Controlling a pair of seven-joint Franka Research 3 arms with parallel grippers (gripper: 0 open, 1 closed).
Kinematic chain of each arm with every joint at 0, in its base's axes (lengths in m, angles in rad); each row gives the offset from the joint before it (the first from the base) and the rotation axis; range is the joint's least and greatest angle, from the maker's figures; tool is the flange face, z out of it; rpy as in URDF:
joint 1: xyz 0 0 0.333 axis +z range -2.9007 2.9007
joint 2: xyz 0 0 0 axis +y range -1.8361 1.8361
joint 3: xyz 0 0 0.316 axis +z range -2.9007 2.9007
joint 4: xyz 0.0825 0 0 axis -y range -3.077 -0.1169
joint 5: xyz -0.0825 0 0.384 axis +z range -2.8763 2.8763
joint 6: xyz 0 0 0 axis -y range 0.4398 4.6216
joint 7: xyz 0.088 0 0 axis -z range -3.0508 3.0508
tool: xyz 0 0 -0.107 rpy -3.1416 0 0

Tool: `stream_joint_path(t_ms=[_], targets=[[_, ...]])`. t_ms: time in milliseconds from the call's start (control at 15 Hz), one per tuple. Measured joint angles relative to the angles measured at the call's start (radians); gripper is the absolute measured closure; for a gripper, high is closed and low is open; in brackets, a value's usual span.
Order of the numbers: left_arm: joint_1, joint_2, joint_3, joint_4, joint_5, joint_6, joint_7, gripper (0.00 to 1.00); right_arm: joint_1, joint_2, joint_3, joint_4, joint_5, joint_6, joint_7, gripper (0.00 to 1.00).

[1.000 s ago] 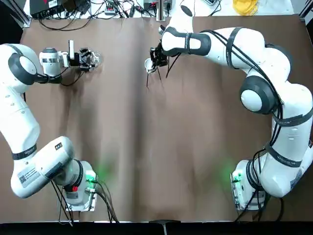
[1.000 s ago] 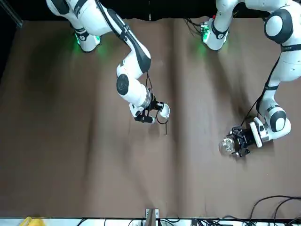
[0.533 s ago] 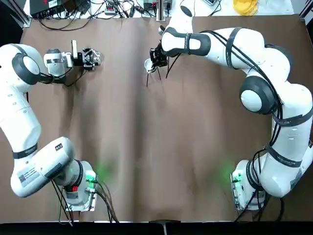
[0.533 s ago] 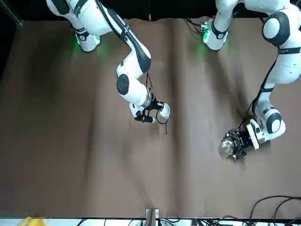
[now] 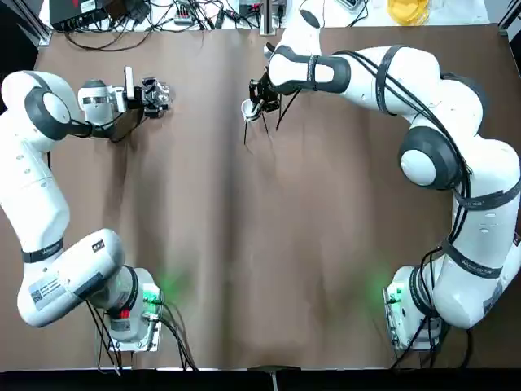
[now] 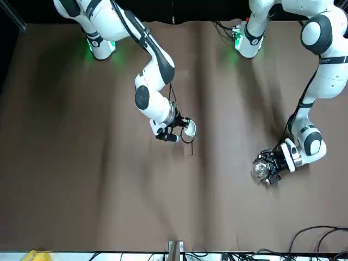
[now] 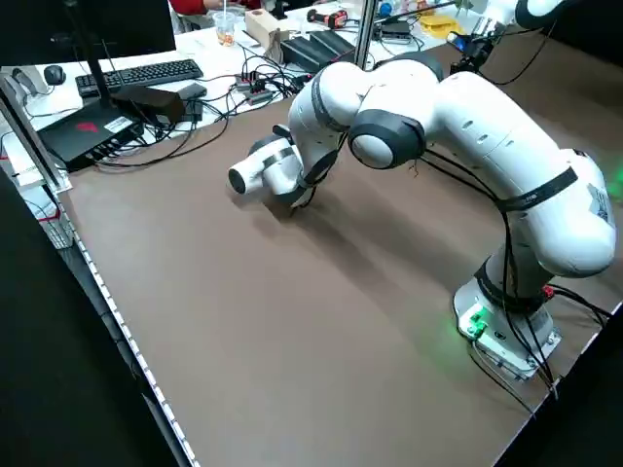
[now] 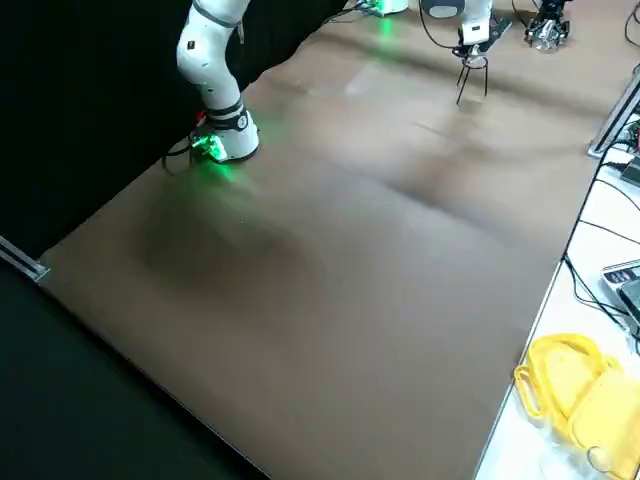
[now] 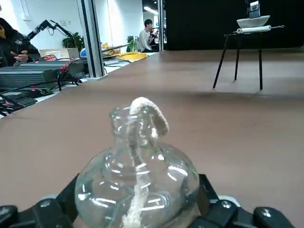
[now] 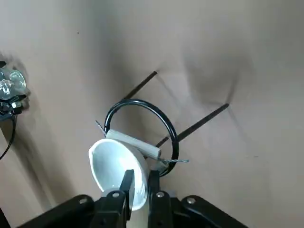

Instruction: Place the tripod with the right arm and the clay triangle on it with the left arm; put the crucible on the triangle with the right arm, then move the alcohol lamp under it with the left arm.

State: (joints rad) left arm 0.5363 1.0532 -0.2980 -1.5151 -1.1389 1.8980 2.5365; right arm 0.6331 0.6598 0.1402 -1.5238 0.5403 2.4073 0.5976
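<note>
- Glass alcohol lamp [image 9: 137,180] is clamped in the left tool [image 5: 145,94], far-left side of the desk [image 5: 260,269], well apart from the tripod [image 5: 262,114].
- Change over the last second: left arm has shifted the lamp slightly toward the far edge and toward centre in the top view; front view shows it sliding toward the tripod side. Transport looks to have just begun.
- Right tool [image 10: 137,183] hasn't moved: fingers narrow, pinching the rim of the crucible [image 10: 116,168].
- Crucible sits at the tripod ring, on the clay triangle [image 10: 135,143]; the wrist view shows it off to one side of the ring rather than centred.
- Left wrist view shows the white cup up on the stand in the distance, space beneath the legs open.
- Judgement: crucible step not released yet while the lamp step is under way. Risk: lamp arriving while the right tool is over the ring; a leg knock would tip the stack.
</note>
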Motion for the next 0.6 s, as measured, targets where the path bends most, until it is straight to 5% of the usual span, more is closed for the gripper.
stream_joint_path(t_ms=[133,467,600], targets=[[-0.011,0.000,0.000,0.001,0.000,0.000,0.005,0.01,0.000,0.000,-0.002,0.000,0.000,0.000,0.000,0.74],[-0.057,0.000,0.002,0.007,-0.043,0.010,0.005,0.03,-0.002,0.000,-0.007,0.011,0.000,0.001,0.000,0.29],[-0.082,0.000,0.004,0.010,-0.058,0.024,0.004,0.13,-0.006,-0.002,-0.011,0.017,0.000,-0.001,0.000,0.26]])
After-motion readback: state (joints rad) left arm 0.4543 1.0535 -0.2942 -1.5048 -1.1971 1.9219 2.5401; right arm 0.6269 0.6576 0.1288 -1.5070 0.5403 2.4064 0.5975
